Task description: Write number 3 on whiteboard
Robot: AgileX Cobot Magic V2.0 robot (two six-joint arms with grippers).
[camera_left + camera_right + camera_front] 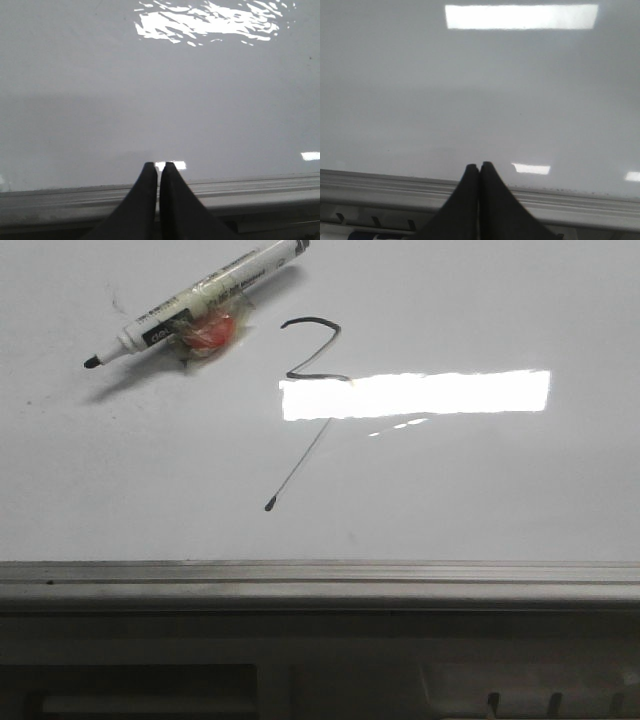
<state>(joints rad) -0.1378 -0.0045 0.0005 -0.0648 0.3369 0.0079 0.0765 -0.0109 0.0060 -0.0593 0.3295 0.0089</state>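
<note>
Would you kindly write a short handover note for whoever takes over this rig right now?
Left gripper: shut, empty, over the whiteboard's near edge rail.
Right gripper: shut, empty, also at the rail.
The marker lies uncapped on the board, far left, propped on a small red object.
Done: the number 3 is drawn, with a thin stray tail down to a dot; glare hides part.
Left: judge legibility; possibly cap the marker.

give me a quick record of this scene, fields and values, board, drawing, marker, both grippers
board: whiteboard, flat, grey rail along near edge
drawing: number 3, black, thin tail ending in a dot
marker: marker uncapped, lying on the board left of the 3, resting on a red lump
left gripper: shut, empty, over the board's rail
right gripper: shut, empty, over the rail
</note>
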